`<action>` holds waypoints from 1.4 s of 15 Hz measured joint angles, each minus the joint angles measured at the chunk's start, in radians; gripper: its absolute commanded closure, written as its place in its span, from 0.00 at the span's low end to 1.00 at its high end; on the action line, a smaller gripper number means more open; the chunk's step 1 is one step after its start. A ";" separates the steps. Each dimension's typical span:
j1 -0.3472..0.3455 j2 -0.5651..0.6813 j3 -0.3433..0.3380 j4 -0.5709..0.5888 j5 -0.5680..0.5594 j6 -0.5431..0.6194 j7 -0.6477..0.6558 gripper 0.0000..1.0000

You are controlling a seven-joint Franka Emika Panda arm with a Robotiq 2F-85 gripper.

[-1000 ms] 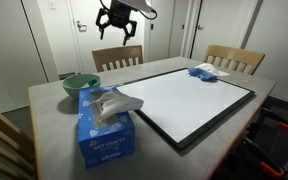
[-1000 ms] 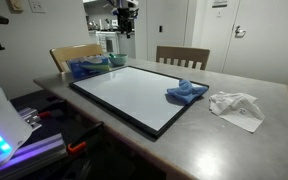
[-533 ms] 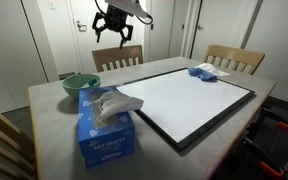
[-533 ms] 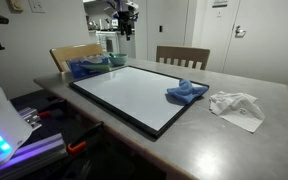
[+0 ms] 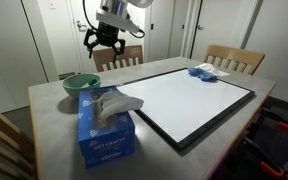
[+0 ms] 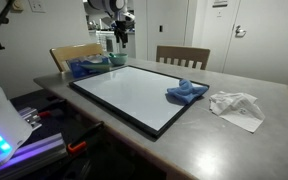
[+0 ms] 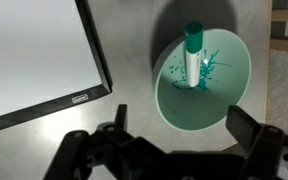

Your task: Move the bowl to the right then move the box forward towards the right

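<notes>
The green bowl sits near the table corner, behind the blue tissue box. In the wrist view the bowl holds a green-capped white marker. My gripper hangs open and empty high above the bowl; it also shows in an exterior view. In the wrist view my gripper is spread wide, with the near part of the bowl between its fingers. The tissue box and the bowl sit at the left end of the table.
A large whiteboard with a black frame lies on the table beside the bowl and box. A blue cloth lies on its far end. A crumpled white tissue lies on the table. Wooden chairs stand around the table.
My gripper has moved down and sideways from above the chair back to above the bowl. The bowl and box have not moved.
</notes>
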 measured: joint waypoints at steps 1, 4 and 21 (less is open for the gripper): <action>0.011 0.034 0.000 0.029 0.000 -0.008 0.000 0.00; 0.044 0.121 -0.006 0.122 -0.001 -0.052 0.006 0.00; 0.087 0.246 -0.069 0.272 -0.020 -0.148 0.106 0.00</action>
